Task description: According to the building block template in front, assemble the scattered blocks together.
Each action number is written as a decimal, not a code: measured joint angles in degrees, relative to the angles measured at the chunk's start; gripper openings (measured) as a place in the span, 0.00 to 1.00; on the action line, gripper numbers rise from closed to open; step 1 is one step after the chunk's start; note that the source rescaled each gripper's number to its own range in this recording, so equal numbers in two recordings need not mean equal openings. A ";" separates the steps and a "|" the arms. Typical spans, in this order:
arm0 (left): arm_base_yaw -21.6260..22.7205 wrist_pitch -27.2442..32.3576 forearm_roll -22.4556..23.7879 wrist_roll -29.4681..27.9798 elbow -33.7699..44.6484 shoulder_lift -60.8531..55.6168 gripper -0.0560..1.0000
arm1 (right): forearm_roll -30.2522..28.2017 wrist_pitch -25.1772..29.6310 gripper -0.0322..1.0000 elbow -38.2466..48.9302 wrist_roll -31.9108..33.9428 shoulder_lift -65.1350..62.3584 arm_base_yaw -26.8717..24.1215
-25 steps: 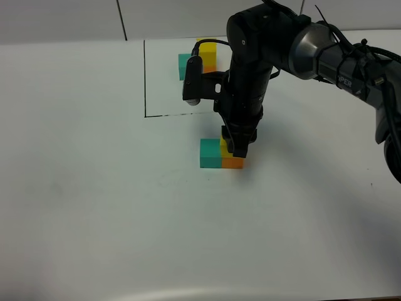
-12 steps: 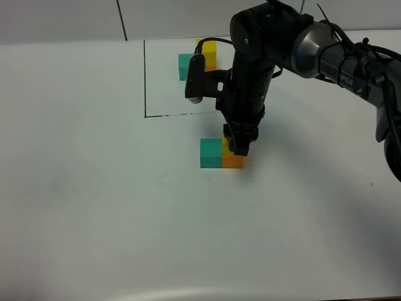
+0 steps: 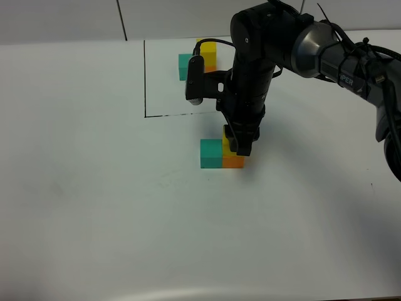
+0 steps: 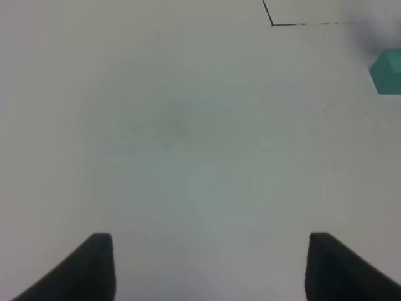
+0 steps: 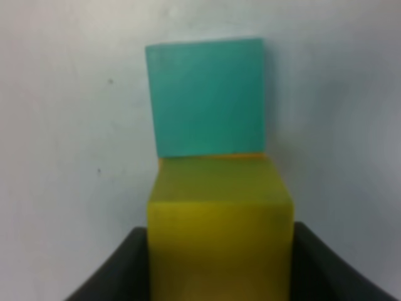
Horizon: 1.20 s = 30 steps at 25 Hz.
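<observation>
The template stands at the back inside a thin black outline (image 3: pixel 145 81): a teal cube (image 3: pixel 183 66) beside a yellow cube (image 3: pixel 208 52) stacked on orange. In front of the outline, the loose teal cube (image 3: pixel 210 153) touches the loose orange cube (image 3: pixel 233 162). The loose yellow cube (image 3: pixel 227 139) sits on top of the orange one. My right gripper (image 3: pixel 240 148) is shut on the yellow cube (image 5: pixel 219 232), with a finger flush against each side; the teal cube (image 5: pixel 205 97) lies just beyond. My left gripper (image 4: pixel 207 263) is open and empty over bare table, out of the exterior view.
The white table (image 3: pixel 94 200) spreads around the blocks. The right arm (image 3: pixel 326 53) reaches in from the right above the outline. The left wrist view shows a corner of the outline (image 4: pixel 273 24) and the teal cube's edge (image 4: pixel 388 72).
The right arm has shifted slightly right and up over the stack. The cubes have not moved.
</observation>
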 joint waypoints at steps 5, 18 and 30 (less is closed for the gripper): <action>0.00 0.00 0.00 0.00 0.00 0.00 0.42 | 0.00 0.00 0.05 0.00 0.00 0.00 0.00; 0.00 0.00 0.00 0.00 0.00 0.00 0.42 | -0.07 -1.22 0.46 0.10 -0.20 -0.17 0.00; 0.00 0.00 0.00 0.00 0.00 0.00 0.42 | -0.20 -3.61 1.00 6.39 16.72 -12.15 -6.65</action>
